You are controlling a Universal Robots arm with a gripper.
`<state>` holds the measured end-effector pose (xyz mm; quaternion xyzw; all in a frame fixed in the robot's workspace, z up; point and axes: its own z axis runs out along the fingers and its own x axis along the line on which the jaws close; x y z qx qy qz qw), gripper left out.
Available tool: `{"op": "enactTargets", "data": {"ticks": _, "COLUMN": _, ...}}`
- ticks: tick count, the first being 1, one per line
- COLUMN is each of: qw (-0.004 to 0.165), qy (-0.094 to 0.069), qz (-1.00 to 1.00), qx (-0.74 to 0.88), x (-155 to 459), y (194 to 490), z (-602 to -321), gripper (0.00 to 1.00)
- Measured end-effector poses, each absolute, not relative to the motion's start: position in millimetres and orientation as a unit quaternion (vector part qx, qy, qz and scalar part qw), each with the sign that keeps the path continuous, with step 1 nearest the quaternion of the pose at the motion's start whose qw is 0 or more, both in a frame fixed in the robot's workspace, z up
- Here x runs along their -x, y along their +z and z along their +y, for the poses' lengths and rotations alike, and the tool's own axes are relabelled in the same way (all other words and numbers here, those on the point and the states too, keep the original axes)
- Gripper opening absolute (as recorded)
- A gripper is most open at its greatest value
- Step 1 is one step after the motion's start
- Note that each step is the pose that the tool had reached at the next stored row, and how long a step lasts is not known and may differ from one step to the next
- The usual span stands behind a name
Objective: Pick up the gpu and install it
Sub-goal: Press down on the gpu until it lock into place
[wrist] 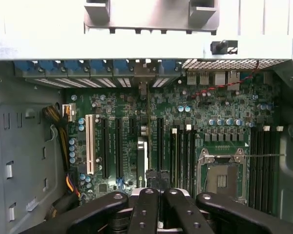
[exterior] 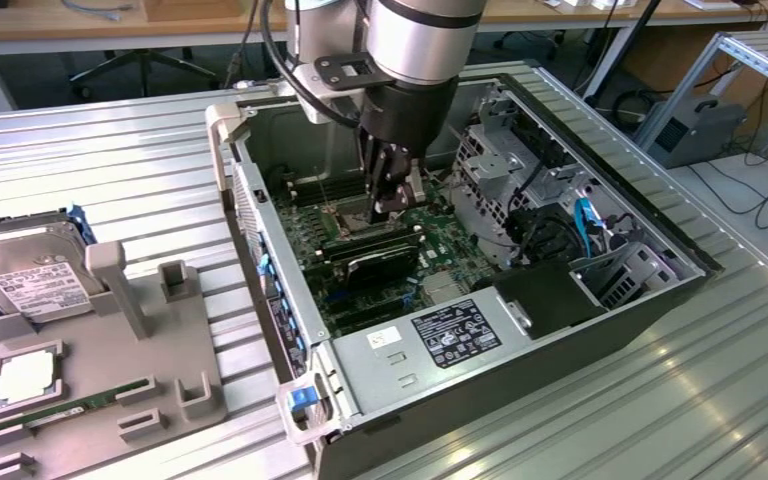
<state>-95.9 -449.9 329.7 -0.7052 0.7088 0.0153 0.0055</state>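
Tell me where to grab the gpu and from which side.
Pinch the gpu by its upper long edge, coming straight down. It stands thin on edge on the board, inside the case, so likely only that top edge is free.

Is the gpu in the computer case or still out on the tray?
In the case. The gpu stands on edge on the motherboard, directly under the shut pincer. Whether it is fully seated, cannot tell.

Exterior high, oblique; wrist close, downward — both share motherboard [exterior: 398, 240].
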Motion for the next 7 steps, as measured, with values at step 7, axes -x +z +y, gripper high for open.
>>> {"op": "enactTargets", "data": {"ticks": 7, "qw": 0.005, "qy": 0.015, "qz": 0.709, "qx": 0.705, "x": 94.6, "y": 329.7, "z": -449.9, "gripper": 0.11}}
